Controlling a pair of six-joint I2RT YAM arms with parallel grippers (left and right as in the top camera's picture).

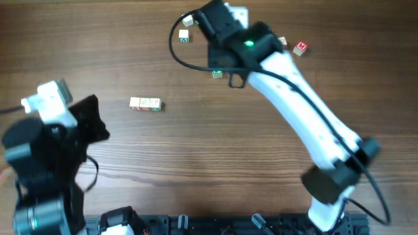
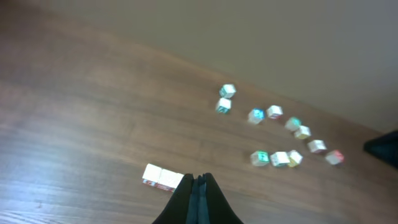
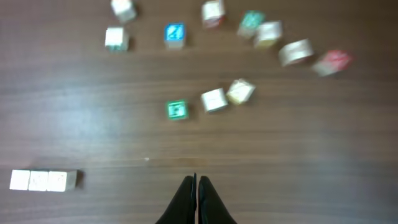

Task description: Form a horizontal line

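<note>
Right gripper [image 3: 196, 182] & left gripper [image 2: 199, 180]: fingers pressed together, holding nothing. We see the 3-cube row [image 1: 145, 104] mid-table, well apart from the loose letter cubes [image 3: 214, 99]. Prob. light, rigid, smooth wood; we'd pinch flat opposite sides.

Soft even light on the counter [image 1: 196, 163], shadows faint. Overhead had the moving arms blurred, horizontal line [image 1: 145, 104] fairly clear. Both wrist views were blurred; loose cubes [image 3: 295, 53] near the far edge smeared worst.
</note>
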